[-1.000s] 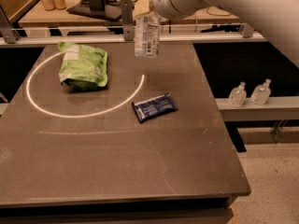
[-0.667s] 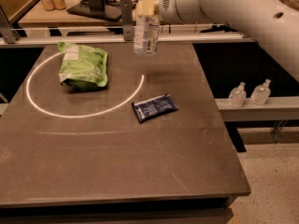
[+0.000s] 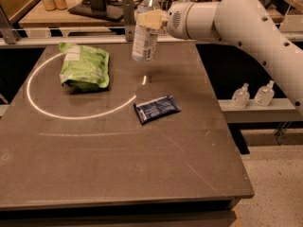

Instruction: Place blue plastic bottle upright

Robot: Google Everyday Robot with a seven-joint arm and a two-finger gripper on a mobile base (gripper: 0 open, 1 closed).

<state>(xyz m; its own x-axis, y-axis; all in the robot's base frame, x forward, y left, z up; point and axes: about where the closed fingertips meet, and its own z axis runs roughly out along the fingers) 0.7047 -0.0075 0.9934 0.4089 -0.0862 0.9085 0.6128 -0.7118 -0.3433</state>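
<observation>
The blue plastic bottle (image 3: 145,36) is clear with a pale label and a white cap. It hangs upright in the air above the far middle of the dark table (image 3: 118,164). My gripper (image 3: 149,19) is shut on the bottle's upper part, with the white arm reaching in from the right. The bottle's base is well above the tabletop, and its shadow falls on the table below.
A green bag (image 3: 84,66) lies at the far left inside a bright ring of light. A flat dark blue packet (image 3: 156,109) lies near the table's middle. Two small clear pump bottles (image 3: 241,96) stand on a ledge at the right. A desk with a monitor stand is behind.
The arm has swung so that the bottle sits a little lower and nearer the table's middle; it stays held upright in the gripper.
</observation>
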